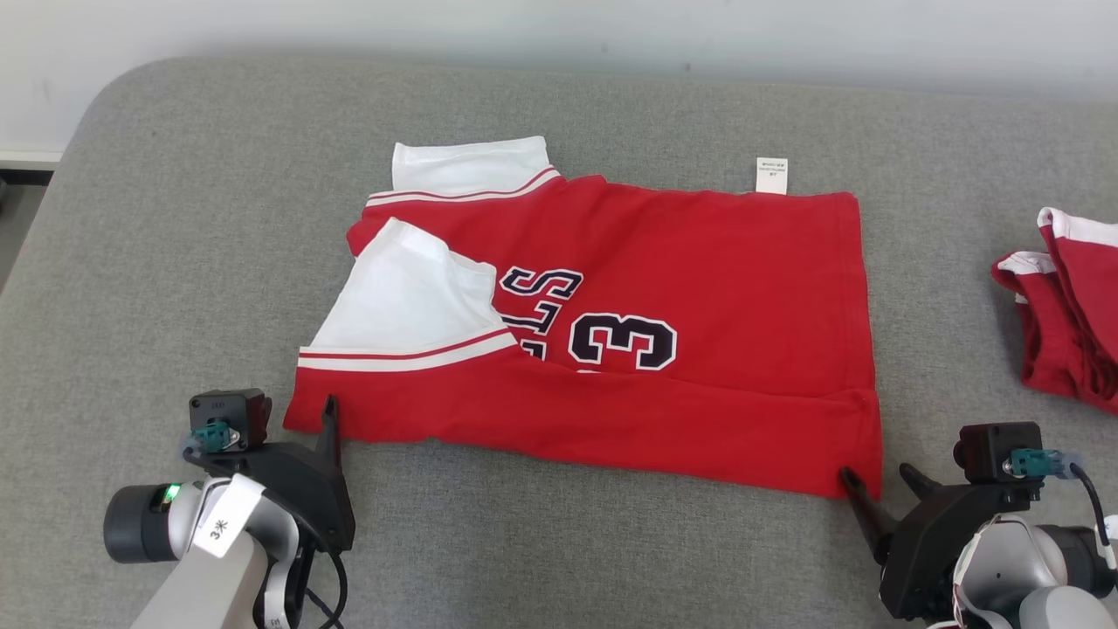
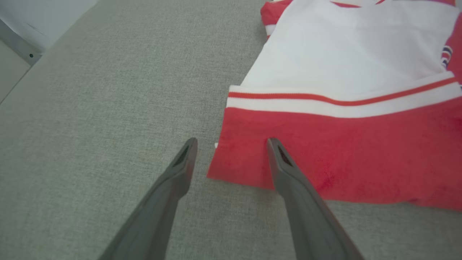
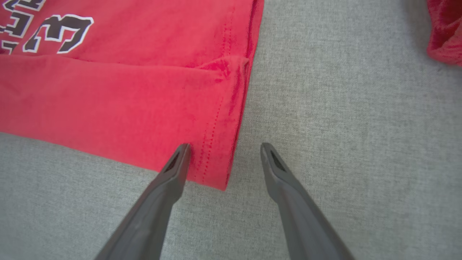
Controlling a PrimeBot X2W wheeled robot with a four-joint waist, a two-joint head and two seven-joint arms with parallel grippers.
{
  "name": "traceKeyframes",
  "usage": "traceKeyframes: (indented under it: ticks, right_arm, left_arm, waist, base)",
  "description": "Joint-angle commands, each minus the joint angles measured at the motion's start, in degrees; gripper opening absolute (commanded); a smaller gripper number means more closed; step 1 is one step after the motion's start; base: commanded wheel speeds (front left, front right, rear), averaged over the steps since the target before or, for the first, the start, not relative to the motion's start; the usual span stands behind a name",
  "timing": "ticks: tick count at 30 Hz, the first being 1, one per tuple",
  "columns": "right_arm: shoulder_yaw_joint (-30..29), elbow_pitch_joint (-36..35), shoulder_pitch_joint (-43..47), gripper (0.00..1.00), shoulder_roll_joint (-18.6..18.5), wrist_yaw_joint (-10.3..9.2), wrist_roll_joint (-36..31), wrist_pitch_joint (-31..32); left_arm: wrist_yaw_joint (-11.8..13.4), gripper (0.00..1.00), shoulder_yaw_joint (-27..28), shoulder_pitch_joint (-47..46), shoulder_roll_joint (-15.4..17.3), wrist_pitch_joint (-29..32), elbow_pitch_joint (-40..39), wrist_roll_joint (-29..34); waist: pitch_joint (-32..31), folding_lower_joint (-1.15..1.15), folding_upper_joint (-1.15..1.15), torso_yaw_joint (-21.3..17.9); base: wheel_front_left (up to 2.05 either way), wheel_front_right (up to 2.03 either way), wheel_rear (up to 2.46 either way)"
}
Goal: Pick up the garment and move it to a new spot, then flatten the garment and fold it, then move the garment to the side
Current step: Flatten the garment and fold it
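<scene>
Mid-frame on the head cam, the shirt lies flat on the grey bench, sleeves toward frame left, hem toward frame right, and a white tag poking out at its top edge. Its bottom edge looks turned up already: a red band covers the lower part of the printed number. So I read this as the fold step, w/ one long fold done and a 2nd to come. A second red garment sits well apart at the right edge, not part of this move.

Left claw is released, jaws spread wide. On the left wrist cam it straddles the shirt's lower-left corner, w/ one finger over red cloth and the other over bare bench. Right claw is also released and wide. On the right wrist cam the lower-right corner sits between its fingers, the left one at the stitched hem. Neither grips anything.

Both arms come in low from the bottom corners of the head frame, fingers angled up-frame toward the cloth. I can't tell if the tips touch the fabric.

Next, as I judge it: drop both tips, pinch each corner thru all layers, then carry both up-frame together. Uneven lift would skew the fold, and the white sleeve could drag out of place.
</scene>
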Motion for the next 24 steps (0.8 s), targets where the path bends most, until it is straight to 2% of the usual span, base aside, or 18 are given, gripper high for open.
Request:
traceKeyframes:
  ticks: [1, 10, 24]
  right_arm:
    - [-0.1, 0.2, 0.6, 1.00, 0.1, -0.03, 0.2, 0.2]
    - [0.5, 1.7, 0.4, 1.00, 0.3, -0.03, 1.5, 0.1]
    - [2.9, 3.9, -0.6, 1.00, 0.3, -0.03, 1.6, 0.1]
  left_arm:
    - [-0.3, 1.00, -0.1, -0.6, 0.1, -0.5, 0.5, -0.2]
    - [-1.0, 1.00, -0.2, -2.2, -0.2, -1.6, 4.5, -0.8]
    - [-2.4, 1.00, -0.8, -3.8, -1.1, 1.0, 9.2, -2.5]
  waist:
    - [0.1, 0.00, 0.00, 0.1]
    - [0.0, 0.00, 0.00, 0.5]
    - [0.8, 0.00, 0.00, -0.1]
  base:
    - [0.00, 0.00, 0.00]
    - [0.00, 0.00, 0.00]
    - [0.00, 0.00, 0.00]
